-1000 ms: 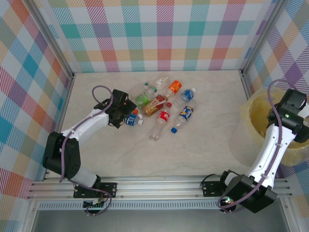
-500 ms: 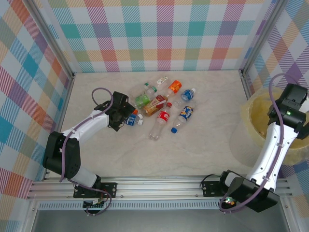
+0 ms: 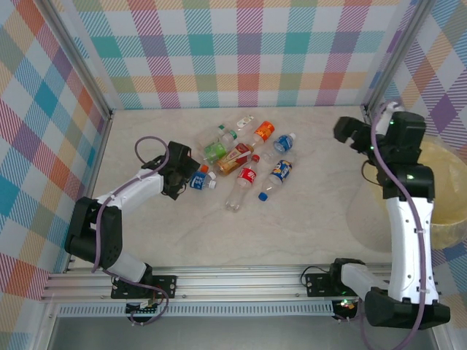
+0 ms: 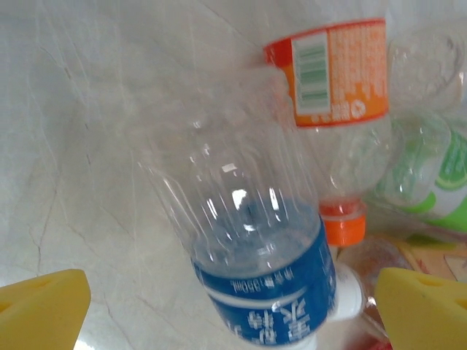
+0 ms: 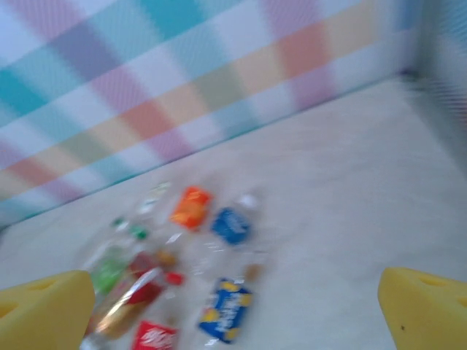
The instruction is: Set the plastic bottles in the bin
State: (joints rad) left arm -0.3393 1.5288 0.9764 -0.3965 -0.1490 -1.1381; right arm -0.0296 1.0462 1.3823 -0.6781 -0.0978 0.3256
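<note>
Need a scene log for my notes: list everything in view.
plastic bottles: about nine, clear with red, blue, orange or green labels, lying clustered at the table's far middle
blue-labelled bottle: one of those, clear, leftmost of the cluster
bin: one, pale yellow, far right
table: one, pale marbled
walls: pastel plaid, left, back and right
left gripper: one, yellow fingertips, open, astride the blue-labelled bottle
right gripper: one, yellow fingertips, open, empty, raised left of the bin
</note>
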